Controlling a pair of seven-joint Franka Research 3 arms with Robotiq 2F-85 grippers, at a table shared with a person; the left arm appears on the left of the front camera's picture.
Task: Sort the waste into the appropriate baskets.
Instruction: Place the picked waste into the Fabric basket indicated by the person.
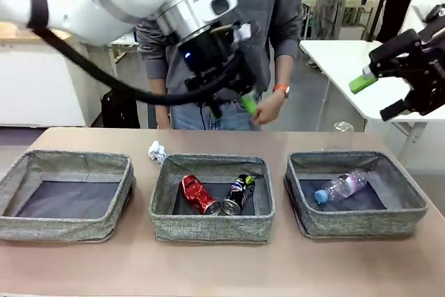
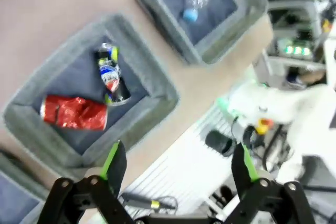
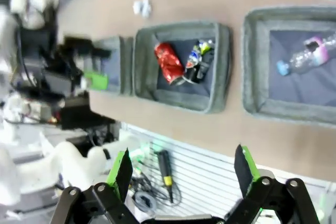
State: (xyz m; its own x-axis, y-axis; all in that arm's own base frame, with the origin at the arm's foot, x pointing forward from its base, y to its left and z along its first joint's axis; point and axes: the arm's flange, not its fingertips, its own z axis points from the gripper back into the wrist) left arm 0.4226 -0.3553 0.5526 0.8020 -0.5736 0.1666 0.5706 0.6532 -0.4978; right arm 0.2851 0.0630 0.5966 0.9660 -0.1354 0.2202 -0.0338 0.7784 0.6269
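Nearest me, three baskets stand in a row on the table [image 1: 208, 269]. The left basket [image 1: 21, 224] shows its dark bottom. The middle basket [image 1: 212, 231] holds the red can [image 1: 199, 194] and the dark can [image 1: 238, 194], lying side by side. The right basket [image 1: 361, 226] holds the bottle [image 1: 341, 187], on its side. Behind them, the paper [image 1: 157, 151] lies on the table between the left and middle baskets. My left gripper [image 2: 178, 153] and right gripper [image 3: 184, 156] hang high, fingers spread, gripping nothing.
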